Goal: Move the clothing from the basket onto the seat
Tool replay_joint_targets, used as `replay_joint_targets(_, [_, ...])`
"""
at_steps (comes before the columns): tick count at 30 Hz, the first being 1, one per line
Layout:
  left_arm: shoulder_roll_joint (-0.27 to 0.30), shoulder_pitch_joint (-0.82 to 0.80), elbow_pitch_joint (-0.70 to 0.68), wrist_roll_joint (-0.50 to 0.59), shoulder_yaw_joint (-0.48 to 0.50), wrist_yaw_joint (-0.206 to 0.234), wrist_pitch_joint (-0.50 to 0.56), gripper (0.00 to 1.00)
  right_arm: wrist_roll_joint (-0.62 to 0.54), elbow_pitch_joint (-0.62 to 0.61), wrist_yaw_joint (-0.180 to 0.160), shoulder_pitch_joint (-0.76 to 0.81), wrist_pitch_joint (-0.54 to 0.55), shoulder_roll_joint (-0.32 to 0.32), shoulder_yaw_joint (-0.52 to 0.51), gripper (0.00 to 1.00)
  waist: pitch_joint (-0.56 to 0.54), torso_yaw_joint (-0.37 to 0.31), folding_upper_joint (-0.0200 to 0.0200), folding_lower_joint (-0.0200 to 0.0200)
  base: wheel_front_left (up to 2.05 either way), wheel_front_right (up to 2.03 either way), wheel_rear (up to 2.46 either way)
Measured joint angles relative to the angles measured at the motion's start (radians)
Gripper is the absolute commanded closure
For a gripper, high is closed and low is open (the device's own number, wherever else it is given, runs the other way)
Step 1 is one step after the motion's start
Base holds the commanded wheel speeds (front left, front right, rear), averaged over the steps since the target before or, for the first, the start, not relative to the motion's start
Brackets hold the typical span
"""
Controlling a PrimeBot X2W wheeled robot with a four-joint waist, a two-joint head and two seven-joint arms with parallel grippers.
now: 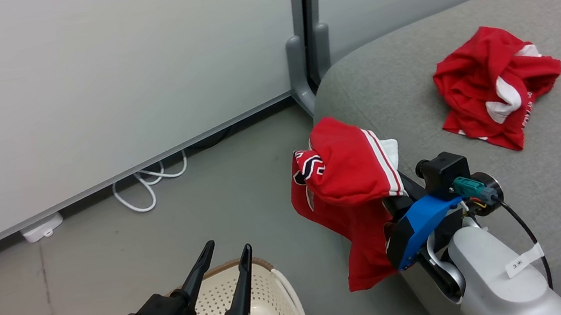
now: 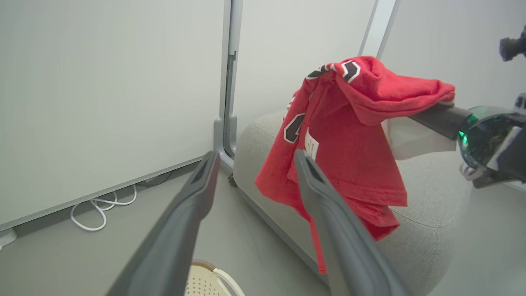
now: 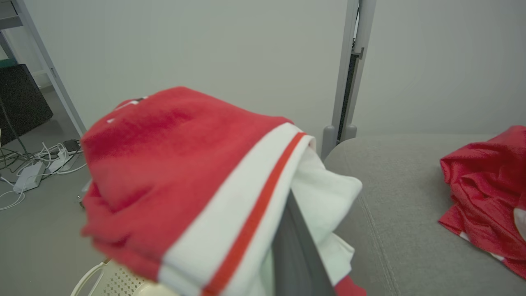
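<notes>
A red garment with white stripes and dark lettering (image 1: 348,175) hangs from my right gripper (image 1: 406,184), which is shut on it at the grey seat's (image 1: 560,185) rounded front-left corner. The cloth dangles over the seat's edge toward the floor and covers the fingertips. In the right wrist view this garment (image 3: 185,172) is draped over one dark finger (image 3: 296,246). A second red garment (image 1: 495,83) lies crumpled on the seat cushion. My left gripper (image 1: 228,247) stands open above the cream basket (image 1: 284,309), holding nothing. The part of the basket's inside that shows is bare.
Pale wall panels with a grey post (image 1: 301,68) stand behind the seat's corner. A white cable (image 1: 150,180) and a small white box (image 1: 41,227) lie on the grey floor by the wall. More cables and adapters (image 3: 37,164) sit to the far left in the right wrist view.
</notes>
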Motion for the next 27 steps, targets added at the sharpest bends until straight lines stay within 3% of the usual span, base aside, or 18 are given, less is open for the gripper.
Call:
replay_joint_targets(17, [-0.005,-0.008,0.002,0.004,-0.009,0.0,0.0,0.0,-0.004,-0.005,0.0,0.01,0.0,0.0,-0.018,1.0,0.011,-0.224,0.0,0.0,0.0,0.0,0.0])
replay_joint_targets(27, [0.01,-0.051,0.017,-0.005,-0.05,0.0,0.0,0.0,-0.015,-0.032,0.0,0.021,0.0,-0.001,-0.07,1.0,0.047,-0.249,0.0,0.0,0.0,0.0,0.0])
